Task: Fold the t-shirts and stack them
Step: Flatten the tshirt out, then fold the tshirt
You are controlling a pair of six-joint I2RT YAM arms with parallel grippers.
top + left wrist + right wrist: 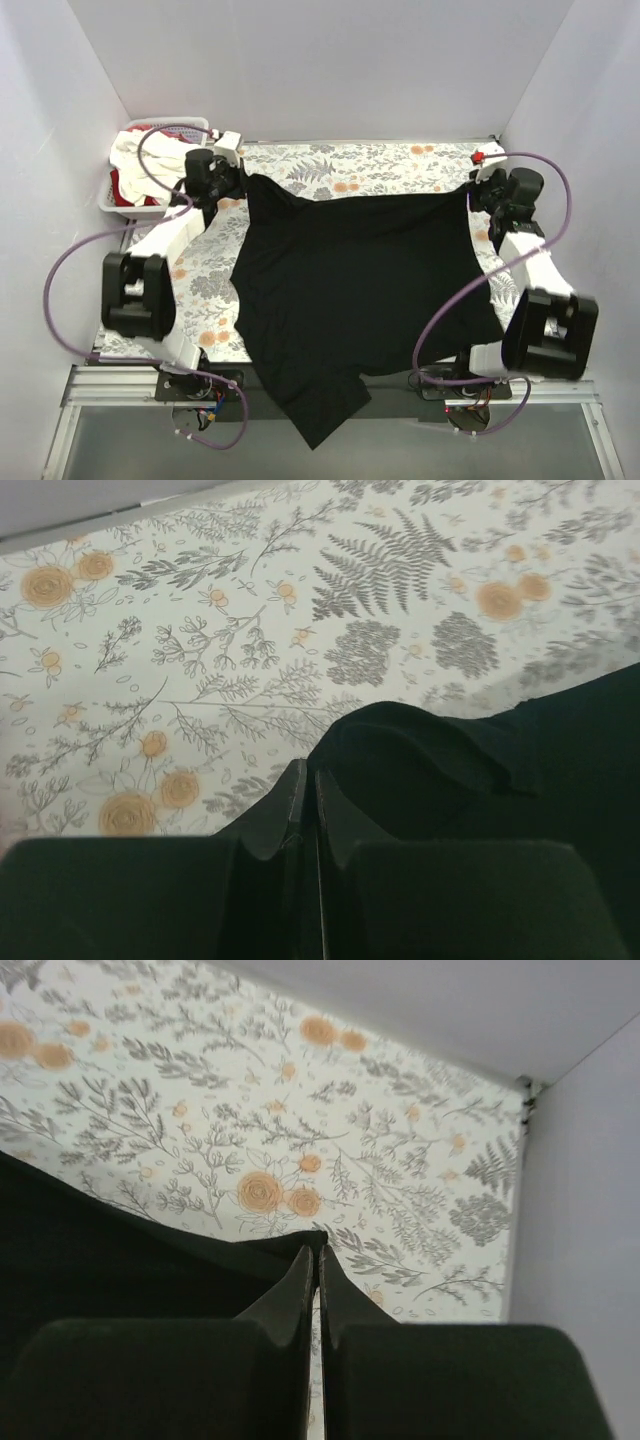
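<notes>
A black t-shirt [350,270] is held stretched out over the flowered table cover, its far edge lifted, and one part of it hangs over the near edge [320,410]. My left gripper [243,183] is shut on its far left corner. In the left wrist view the left gripper [308,770] shows its fingers pressed together, with bunched black t-shirt fabric [420,760] right beside them. My right gripper [472,195] is shut on the far right corner. In the right wrist view the black t-shirt [120,1250] has its corner pinched at the tips of the right gripper [316,1250].
A white slotted basket [125,211] stands at the far left corner, holding a white shirt [130,150] and a red one [125,185]. White walls close in the table on three sides. Purple cables loop beside both arms.
</notes>
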